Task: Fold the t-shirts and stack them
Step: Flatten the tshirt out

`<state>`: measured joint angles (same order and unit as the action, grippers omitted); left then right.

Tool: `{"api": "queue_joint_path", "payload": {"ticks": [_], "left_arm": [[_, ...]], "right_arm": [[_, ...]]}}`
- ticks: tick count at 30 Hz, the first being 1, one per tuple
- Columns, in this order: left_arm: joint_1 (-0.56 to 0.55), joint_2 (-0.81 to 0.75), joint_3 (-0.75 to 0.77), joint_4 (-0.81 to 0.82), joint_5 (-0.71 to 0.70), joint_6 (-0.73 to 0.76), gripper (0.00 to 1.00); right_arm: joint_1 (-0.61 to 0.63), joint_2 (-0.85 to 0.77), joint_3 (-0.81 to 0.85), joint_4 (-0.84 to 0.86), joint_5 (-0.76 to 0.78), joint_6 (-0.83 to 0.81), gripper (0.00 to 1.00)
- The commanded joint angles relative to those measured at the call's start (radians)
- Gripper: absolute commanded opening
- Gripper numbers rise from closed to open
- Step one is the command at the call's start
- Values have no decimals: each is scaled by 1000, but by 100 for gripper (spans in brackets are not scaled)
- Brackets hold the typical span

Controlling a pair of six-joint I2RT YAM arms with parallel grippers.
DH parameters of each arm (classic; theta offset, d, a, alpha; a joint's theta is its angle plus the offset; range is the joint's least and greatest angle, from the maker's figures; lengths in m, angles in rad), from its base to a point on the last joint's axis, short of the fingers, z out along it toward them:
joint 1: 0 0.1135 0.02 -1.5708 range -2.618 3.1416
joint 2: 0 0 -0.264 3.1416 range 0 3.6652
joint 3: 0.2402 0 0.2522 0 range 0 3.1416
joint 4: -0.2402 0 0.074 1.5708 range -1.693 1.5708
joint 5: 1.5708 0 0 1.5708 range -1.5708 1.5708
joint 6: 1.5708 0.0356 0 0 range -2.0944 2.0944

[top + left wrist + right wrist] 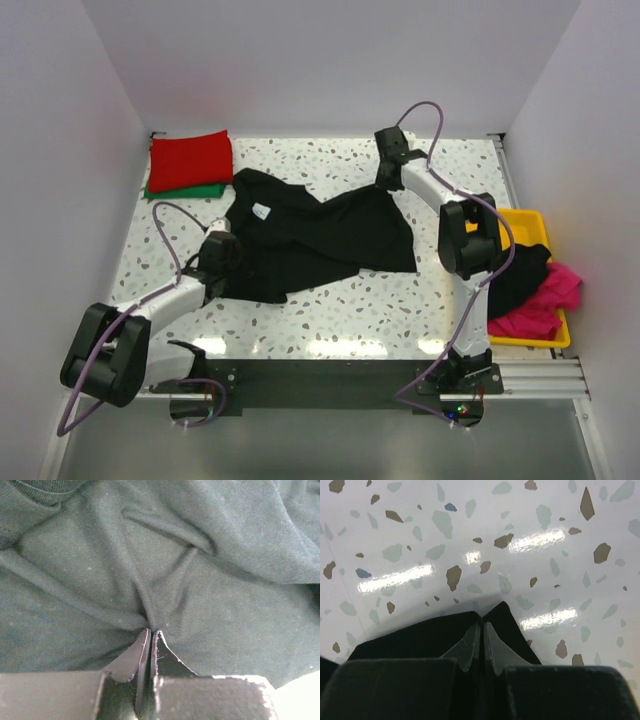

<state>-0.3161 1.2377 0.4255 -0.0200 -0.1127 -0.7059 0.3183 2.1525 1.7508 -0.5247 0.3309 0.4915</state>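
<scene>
A black t-shirt [320, 232] with a small white neck label [261, 211] lies spread and rumpled across the middle of the table. My left gripper [222, 262] is shut on a pinch of its cloth [165, 580] at its near left side. My right gripper [388, 178] is shut on its far right corner [445, 632], just above the table. A folded red t-shirt [190, 160] lies on a folded green one [196, 190] at the far left corner. A pink t-shirt [545, 300] and another black one [520, 275] lie in the tray.
A yellow plastic tray [530, 225] stands at the right edge of the table, next to the right arm's elbow [468, 238]. White walls close in the table at the back and both sides. The speckled tabletop [470, 540] shows under the right gripper.
</scene>
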Motion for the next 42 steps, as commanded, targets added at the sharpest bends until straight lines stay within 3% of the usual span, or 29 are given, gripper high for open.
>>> {"api": "queue_joint_path", "payload": {"ticks": [1, 10, 17, 24, 35, 37, 38, 42], "left_arm": [[-6, -10, 65, -49, -24, 23, 0], [32, -133, 104, -204, -93, 11, 0], [123, -152, 117, -235, -41, 42, 0], [124, -103, 128, -201, 30, 37, 0], [124, -173, 160, -287, 22, 45, 0], [124, -170, 162, -285, 36, 48, 0], [124, -165, 159, -282, 38, 48, 0], [124, -159, 147, -249, 50, 45, 4]], "right_arm": [[-30, 29, 79, -20, 16, -18, 0], [-114, 130, 269, -81, -19, -21, 0], [-136, 274, 489, -110, -67, -28, 0], [-137, 342, 533, 15, -116, -39, 0], [-128, 348, 598, 225, -208, -82, 0], [-121, 356, 647, 226, -217, -100, 6], [-114, 357, 664, 220, -234, -108, 20], [-104, 270, 664, 129, -199, -110, 50]]}}
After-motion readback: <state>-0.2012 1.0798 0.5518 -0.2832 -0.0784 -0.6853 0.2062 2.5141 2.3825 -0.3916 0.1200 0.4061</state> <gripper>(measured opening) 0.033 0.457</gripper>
